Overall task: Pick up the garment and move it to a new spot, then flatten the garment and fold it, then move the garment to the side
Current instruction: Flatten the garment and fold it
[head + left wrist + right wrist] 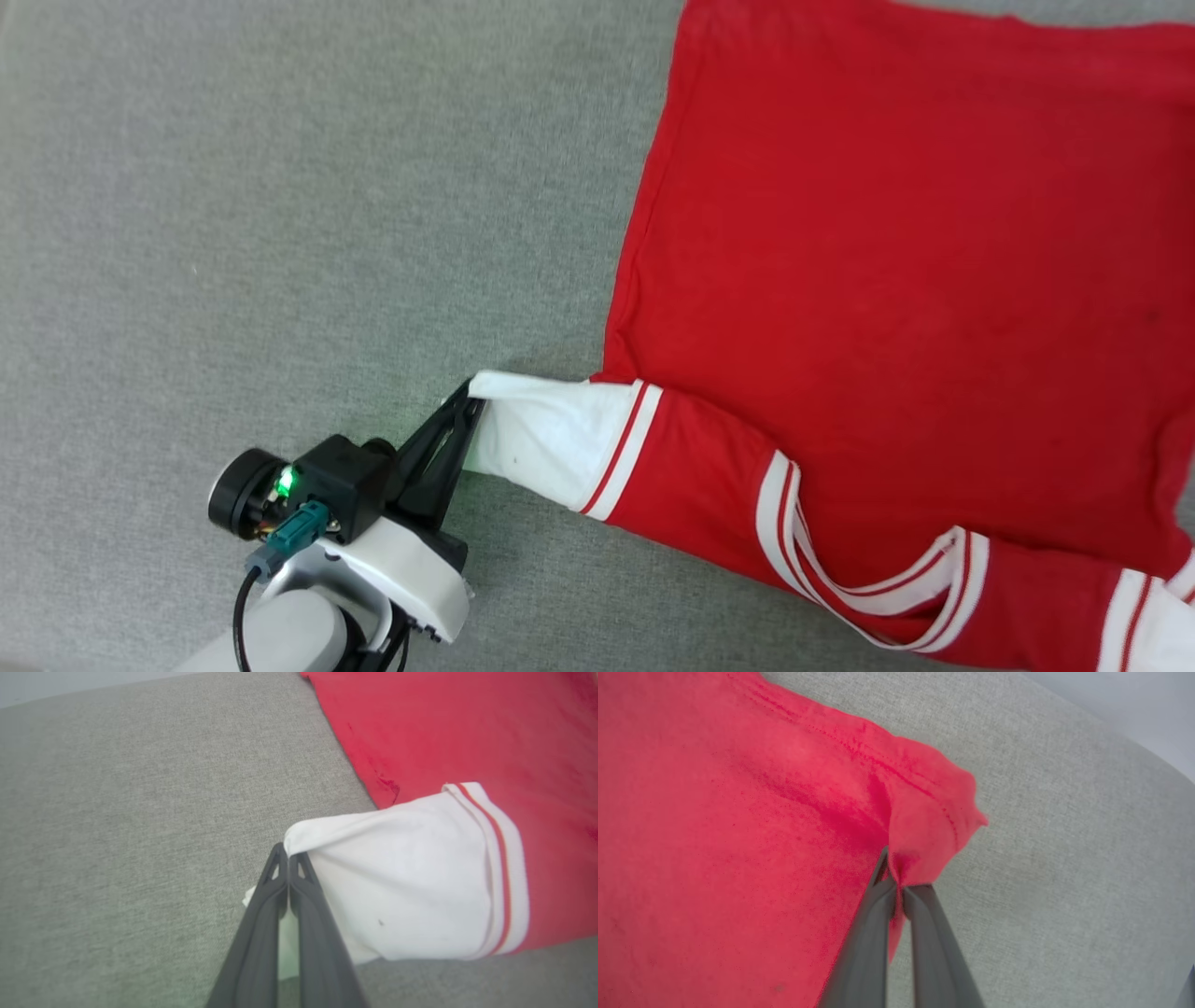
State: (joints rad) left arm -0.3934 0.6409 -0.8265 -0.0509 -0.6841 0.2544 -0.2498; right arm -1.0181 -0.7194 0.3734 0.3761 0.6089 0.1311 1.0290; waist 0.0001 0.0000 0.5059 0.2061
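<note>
Left gripper (pixel 471 401): being pressed fully closed, its 2 fingers pinching the edge of the white sleeve (pixel 551 434), nearest the robot.
Right gripper (pixel 896 877): being clamped closed on a red stitched corner, bunching it.
Garment (pixel 896 233): being spread plain-red side up on the grey surface (pixel 280 187); neckline near, long axis running away.

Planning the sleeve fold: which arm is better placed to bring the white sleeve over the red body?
Left, probably. The left tool is shut on the white sleeve edge of the garment; the right tool pinches a red hem corner, apart from that sleeve.
</note>
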